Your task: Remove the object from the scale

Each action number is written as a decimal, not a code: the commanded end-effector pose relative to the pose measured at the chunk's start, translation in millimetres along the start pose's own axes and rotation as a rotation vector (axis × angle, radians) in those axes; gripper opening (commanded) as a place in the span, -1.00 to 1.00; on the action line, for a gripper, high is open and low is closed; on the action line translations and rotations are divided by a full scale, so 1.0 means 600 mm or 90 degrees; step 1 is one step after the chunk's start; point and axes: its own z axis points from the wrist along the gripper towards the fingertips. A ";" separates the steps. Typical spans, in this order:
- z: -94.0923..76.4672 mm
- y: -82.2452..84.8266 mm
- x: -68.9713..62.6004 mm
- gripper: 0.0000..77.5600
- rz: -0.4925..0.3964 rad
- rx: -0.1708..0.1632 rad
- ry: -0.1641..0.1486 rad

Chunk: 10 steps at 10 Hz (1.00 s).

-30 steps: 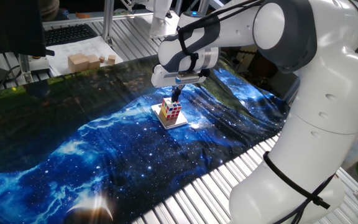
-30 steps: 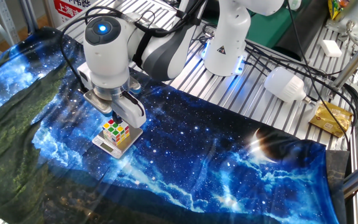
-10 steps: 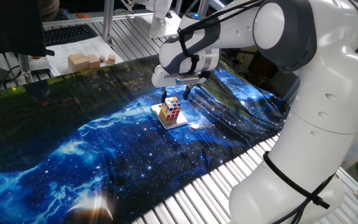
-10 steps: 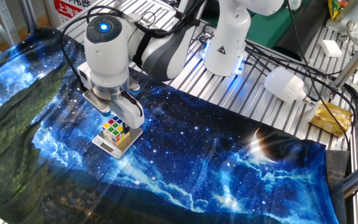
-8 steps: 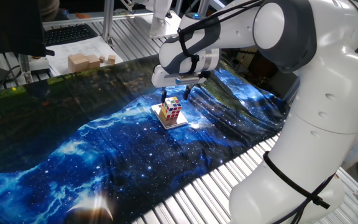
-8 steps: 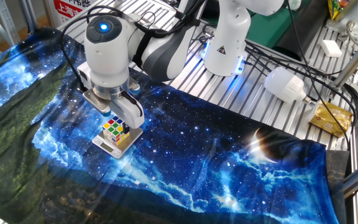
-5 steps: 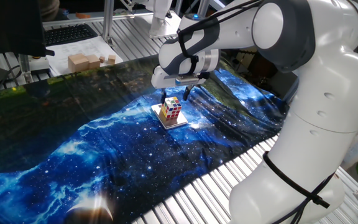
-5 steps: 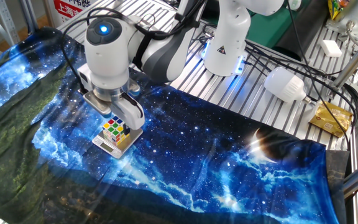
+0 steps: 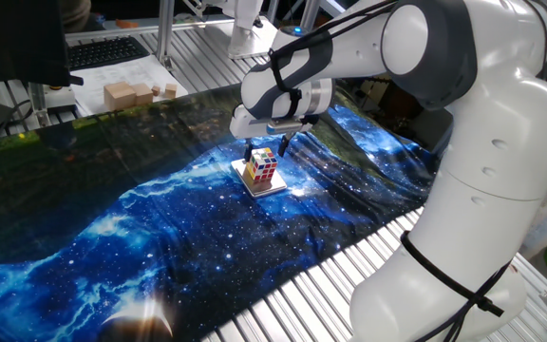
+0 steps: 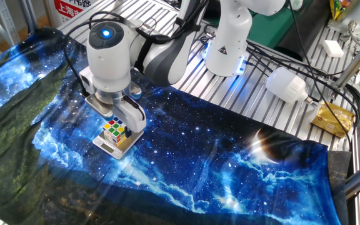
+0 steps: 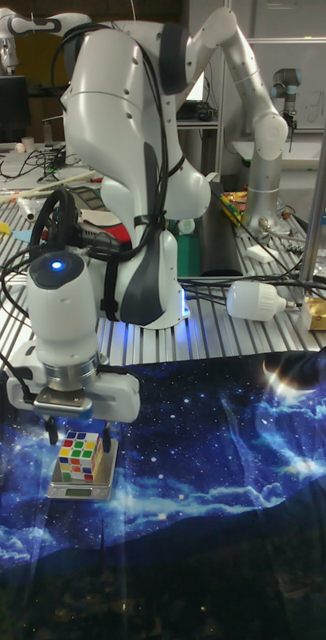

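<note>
The object, a small multicoloured puzzle cube (image 9: 262, 166) (image 10: 117, 130) (image 11: 80, 453), sits on the scale (image 9: 266, 185) (image 10: 109, 147) (image 11: 80, 490), a thin white square plate on the galaxy-print cloth. My gripper (image 9: 266, 149) (image 10: 119, 116) (image 11: 80, 432) hangs directly over the cube, open, with one finger on each side of the cube's top. The fingertips reach roughly the cube's upper edge. I see no contact between them and the cube.
Tan wooden blocks (image 9: 126, 94) and paper sheets (image 9: 112, 68) lie beyond the cloth's far edge. A white bulb-shaped object (image 10: 286, 84) and a yellow packet (image 10: 331, 119) rest on the slatted metal table near the robot base (image 10: 227, 44).
Three seconds ago the fingers were together above the cube; they have since spread apart to either side of it. The wrist has shifted slightly. The cube has not moved.
</note>
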 end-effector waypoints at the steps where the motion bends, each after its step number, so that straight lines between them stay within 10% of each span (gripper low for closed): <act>1: 0.012 0.002 0.000 0.99 -0.003 -0.001 -0.008; 10: 0.028 0.002 0.000 0.99 -0.016 -0.004 -0.008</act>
